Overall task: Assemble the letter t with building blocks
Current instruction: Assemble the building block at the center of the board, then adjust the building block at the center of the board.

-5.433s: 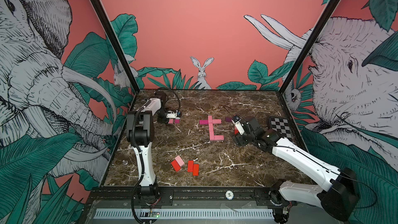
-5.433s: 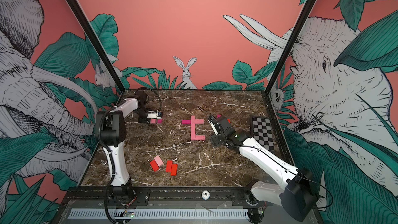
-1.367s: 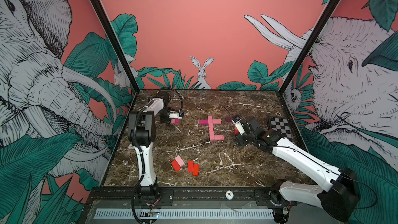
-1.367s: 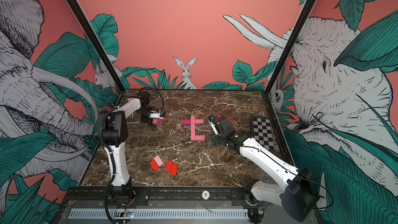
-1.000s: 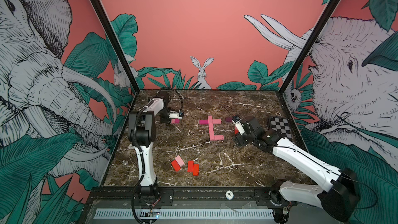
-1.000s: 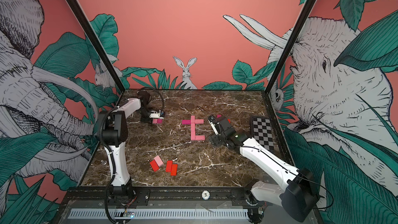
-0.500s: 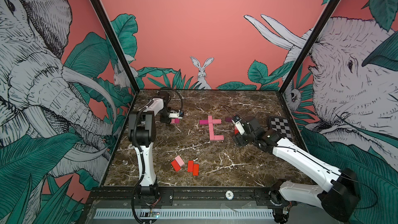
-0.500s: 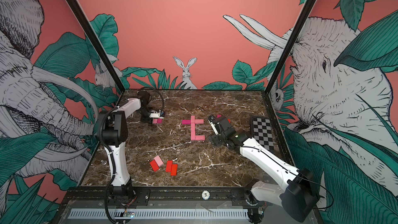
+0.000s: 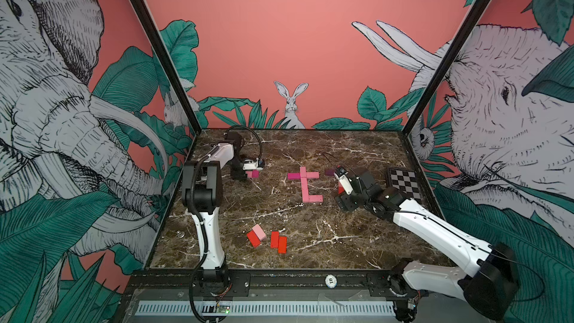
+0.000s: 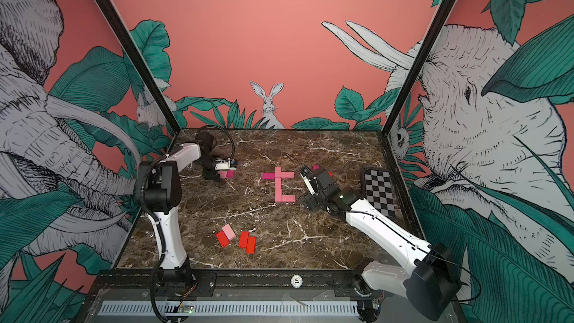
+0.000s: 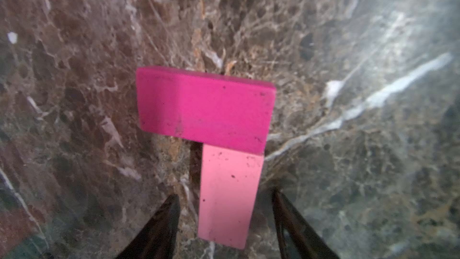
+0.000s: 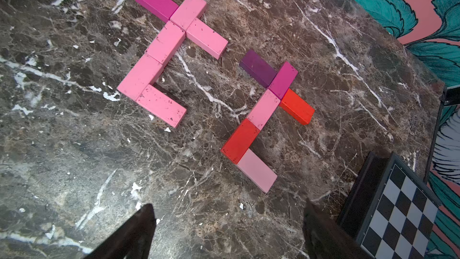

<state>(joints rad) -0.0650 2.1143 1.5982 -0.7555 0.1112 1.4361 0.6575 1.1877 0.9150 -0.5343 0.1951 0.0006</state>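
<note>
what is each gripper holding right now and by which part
Nothing is held. The left gripper stands open astride the pale pink rectangular block, with a gap on each side. The right gripper is open and empty.

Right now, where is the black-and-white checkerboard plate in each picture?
In a top view: black-and-white checkerboard plate by the right wall.
In a top view: plate there too.
Left wrist: not in it.
Right wrist: cut off at the frame's edge, past the multicoloured block t.
Landmark: the pink block t, absent from left wrist.

Brown marbled table (image 11: 74, 71), magenta block (image 11: 204, 110), pink block (image 11: 229, 195), checkered plate (image 12: 410, 215)
</note>
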